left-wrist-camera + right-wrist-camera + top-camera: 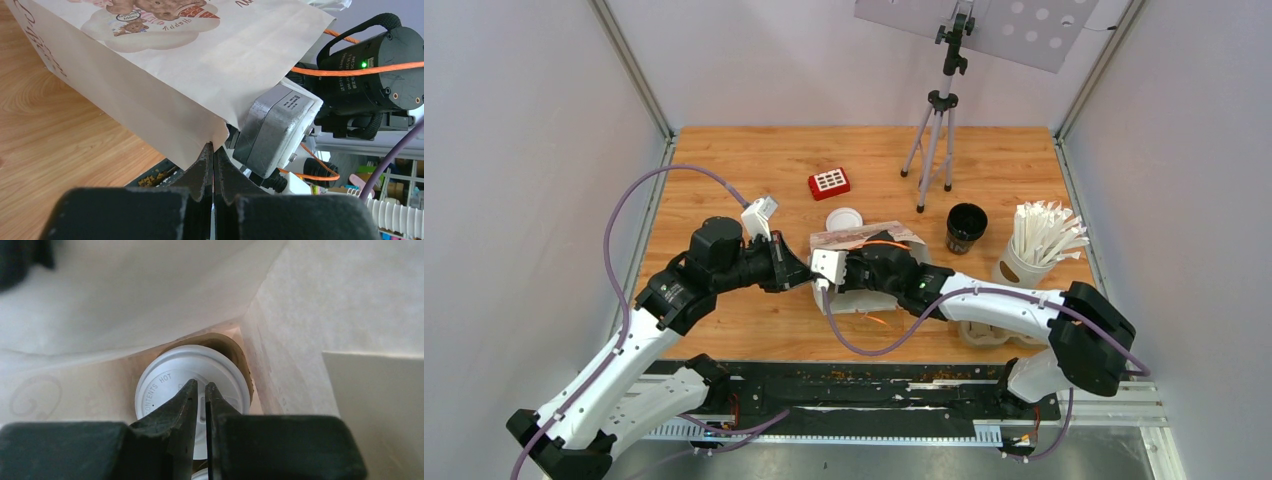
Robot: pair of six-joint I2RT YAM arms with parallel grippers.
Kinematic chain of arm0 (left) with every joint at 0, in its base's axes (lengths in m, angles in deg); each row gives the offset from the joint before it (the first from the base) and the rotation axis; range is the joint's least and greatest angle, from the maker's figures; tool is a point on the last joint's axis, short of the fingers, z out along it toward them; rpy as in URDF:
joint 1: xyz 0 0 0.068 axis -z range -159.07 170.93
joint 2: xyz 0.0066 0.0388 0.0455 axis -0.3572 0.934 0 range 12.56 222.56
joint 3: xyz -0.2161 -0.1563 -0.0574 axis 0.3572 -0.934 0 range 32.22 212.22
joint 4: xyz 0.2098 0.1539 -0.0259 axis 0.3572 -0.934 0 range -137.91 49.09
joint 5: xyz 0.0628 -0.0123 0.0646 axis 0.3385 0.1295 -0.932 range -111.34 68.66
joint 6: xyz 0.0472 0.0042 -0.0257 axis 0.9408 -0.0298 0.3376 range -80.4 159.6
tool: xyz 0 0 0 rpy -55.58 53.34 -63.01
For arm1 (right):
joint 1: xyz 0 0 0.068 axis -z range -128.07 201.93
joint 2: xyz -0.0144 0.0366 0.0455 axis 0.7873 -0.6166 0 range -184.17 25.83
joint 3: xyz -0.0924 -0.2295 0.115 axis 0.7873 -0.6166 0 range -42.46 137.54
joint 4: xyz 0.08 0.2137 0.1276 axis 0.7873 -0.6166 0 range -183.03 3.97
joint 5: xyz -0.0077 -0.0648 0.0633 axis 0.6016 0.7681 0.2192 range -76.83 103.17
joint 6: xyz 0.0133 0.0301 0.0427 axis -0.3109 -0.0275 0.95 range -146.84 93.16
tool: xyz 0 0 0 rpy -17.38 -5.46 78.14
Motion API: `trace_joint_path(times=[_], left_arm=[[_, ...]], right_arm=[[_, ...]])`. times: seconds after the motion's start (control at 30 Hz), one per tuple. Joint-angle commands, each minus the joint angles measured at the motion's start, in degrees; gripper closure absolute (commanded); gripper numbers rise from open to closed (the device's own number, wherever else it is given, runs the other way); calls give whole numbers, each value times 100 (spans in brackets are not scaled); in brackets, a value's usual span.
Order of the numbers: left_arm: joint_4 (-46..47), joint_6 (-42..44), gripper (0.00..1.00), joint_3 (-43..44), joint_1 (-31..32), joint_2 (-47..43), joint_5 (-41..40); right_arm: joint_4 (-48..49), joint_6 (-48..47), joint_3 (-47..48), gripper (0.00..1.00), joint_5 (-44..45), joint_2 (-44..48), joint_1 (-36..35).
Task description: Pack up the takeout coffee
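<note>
A printed paper bag (864,238) stands mid-table. My left gripper (213,146) is shut on the bag's rim corner (217,135) and grips it from the left (809,272). My right gripper (200,386) reaches down inside the bag (325,305); from above its fingers are hidden. Its jaws are almost together with a narrow gap between them. Just beyond its tips sits a takeout coffee with a white lid (165,380) in the brown cup tray (240,352). The edge of a second lid (200,475) shows below. A lidless black cup (966,225) and a loose white lid (844,218) stand outside.
A red box (829,183) and a tripod (936,140) stand behind the bag. The white cup of wrapped straws (1034,250) is at the right. A white object (989,335) lies under my right arm. Grey walls close both sides.
</note>
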Motion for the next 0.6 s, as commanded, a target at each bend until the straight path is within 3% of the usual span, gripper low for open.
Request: trace_joint_path(times=[0.0, 0.57], left_arm=[[193, -133, 100, 244, 20, -61, 38], [107, -392, 100, 408, 22, 74, -189]], right_arm=[[-213, 113, 317, 88, -174, 227, 4], [-1377, 240, 884, 88, -308, 352, 95]])
